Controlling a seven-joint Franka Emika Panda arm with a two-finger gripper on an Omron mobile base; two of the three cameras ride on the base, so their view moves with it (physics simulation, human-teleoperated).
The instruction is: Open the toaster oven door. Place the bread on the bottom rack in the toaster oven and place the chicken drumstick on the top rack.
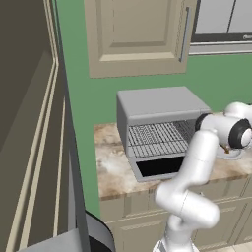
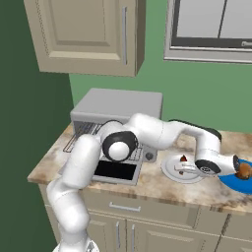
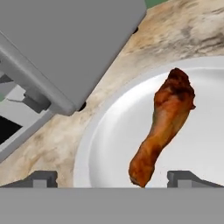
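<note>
On the worktop (image 2: 147, 189), near its back edge at the left part, the toaster oven (image 2: 118, 106) is standing with the toaster oven door (image 1: 160, 168) folded down toward the front edge. No brand, label or readable writing is showing on any of the things. In the left base view the top rack (image 1: 157, 132) and the bottom rack (image 1: 158, 147) are lying one above the other, and the arm is covering their right ends. In the right base view the arm is hiding most of the oven's front.

Right of the oven, a white plate (image 3: 109, 135) is carrying the chicken drumstick (image 3: 164, 124); in the hand view its thin end is pointing toward the claw (image 3: 113, 177). The claw is hanging just above the plate, standing wide with the drumstick's thin end between its tips, gripping nothing.

At the right edge, the bread (image 2: 243, 170) is sitting on a blue plate (image 2: 231, 183), which the picture border is cutting off.
</note>
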